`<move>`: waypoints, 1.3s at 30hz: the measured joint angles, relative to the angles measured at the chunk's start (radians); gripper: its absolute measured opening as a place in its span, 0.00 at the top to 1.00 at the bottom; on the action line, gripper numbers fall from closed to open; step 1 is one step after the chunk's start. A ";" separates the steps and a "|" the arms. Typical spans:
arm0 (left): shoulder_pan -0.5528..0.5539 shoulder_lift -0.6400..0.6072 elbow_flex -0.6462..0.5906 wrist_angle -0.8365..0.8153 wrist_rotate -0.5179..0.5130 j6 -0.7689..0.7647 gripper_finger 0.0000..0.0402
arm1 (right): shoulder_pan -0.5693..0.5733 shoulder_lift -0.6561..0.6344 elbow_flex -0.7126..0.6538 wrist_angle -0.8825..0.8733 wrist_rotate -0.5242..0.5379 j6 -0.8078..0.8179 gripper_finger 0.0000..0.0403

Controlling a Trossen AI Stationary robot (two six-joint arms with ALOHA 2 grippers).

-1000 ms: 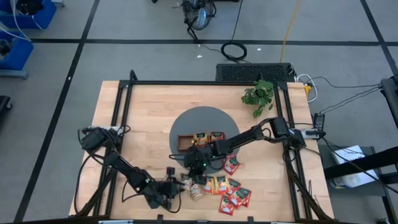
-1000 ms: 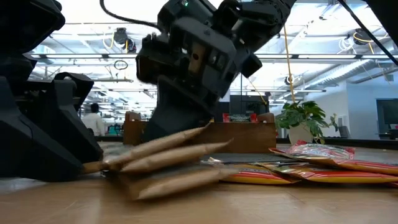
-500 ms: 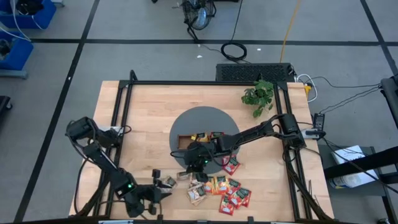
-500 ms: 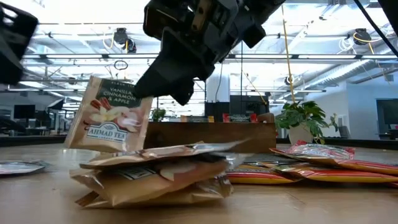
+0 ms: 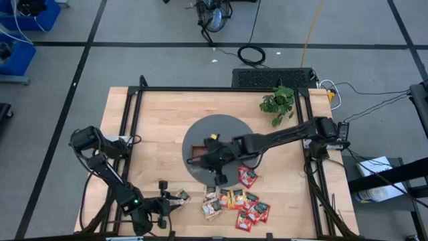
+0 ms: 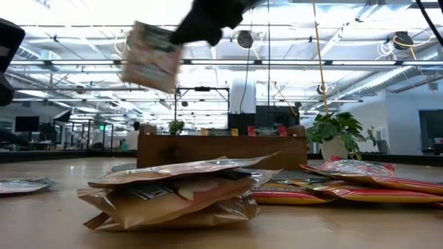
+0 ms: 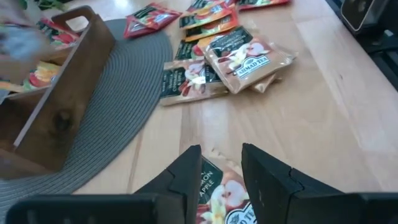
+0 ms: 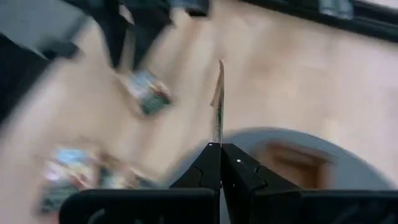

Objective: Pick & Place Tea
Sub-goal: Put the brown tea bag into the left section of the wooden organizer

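The right gripper (image 8: 220, 147) is clamped shut on a tan sachet (image 8: 217, 102), seen edge-on between its fingers in its wrist view. In the high view this gripper (image 5: 215, 138) sits at frame centre, over the grey round mat (image 5: 217, 124) and the wooden tray (image 5: 196, 153). In the low view the sachet (image 6: 151, 47) hangs tilted in the upper left of the frame, high above the table (image 6: 55, 214); its print is too blurred to read.

The left gripper (image 7: 219, 163) is low at the bottom left of the high view (image 5: 162, 201), fingers parted, with a sachet (image 7: 219, 202) lying on the table under and between them; whether they touch it cannot be told. Its label shows the letters "MON" and "APPLE".

The rest of the tea lies loose on the table in the lower centre of the high view: a tan stack (image 5: 212, 205) beside orange and red sachets (image 5: 252, 209), and one red one (image 5: 248, 177) at the mat's edge. In the left wrist view the top tan sachet (image 7: 246, 58) reads "AHMAD TEA". More sachets (image 7: 45, 62) sit in the tray.

A small potted plant (image 5: 278, 102) stands in the upper right of the table.
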 joint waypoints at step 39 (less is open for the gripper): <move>-0.002 0.000 0.001 -0.019 -0.002 -0.030 0.70 | -0.242 0.129 -0.097 0.019 -0.030 0.011 0.99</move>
